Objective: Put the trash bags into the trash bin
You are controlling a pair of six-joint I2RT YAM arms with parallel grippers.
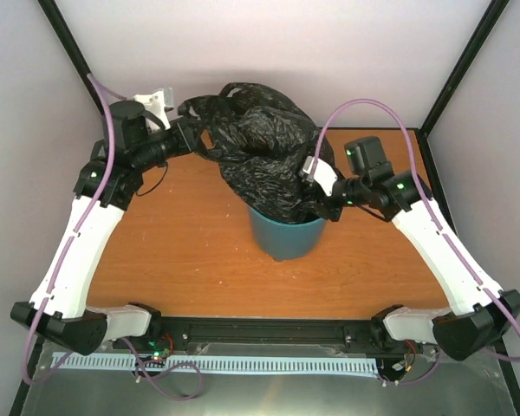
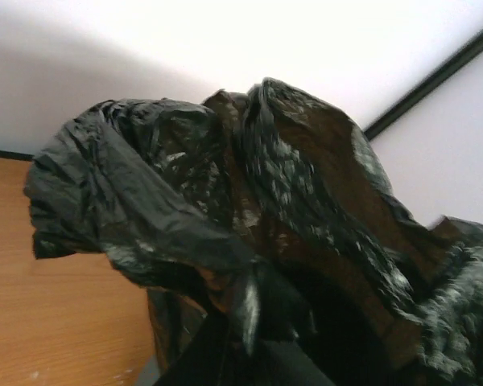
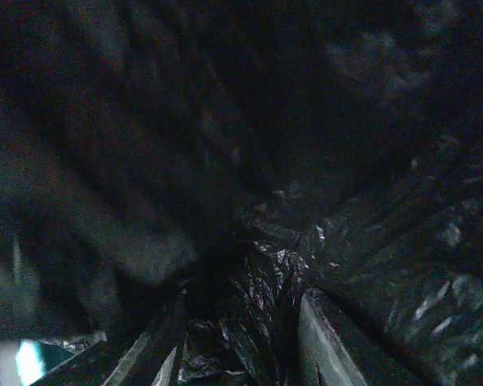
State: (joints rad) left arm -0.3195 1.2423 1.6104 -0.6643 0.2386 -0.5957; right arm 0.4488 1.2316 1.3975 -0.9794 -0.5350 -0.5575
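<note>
Trash bags [image 1: 260, 147] bulge from the trash bin [image 1: 286, 238]; left gripper [image 1: 193, 132] pinches their edge, right gripper [image 3: 241, 326] stands parted around film.

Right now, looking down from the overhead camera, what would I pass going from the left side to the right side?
left arm → left gripper → trash bag → right gripper → right arm
</note>
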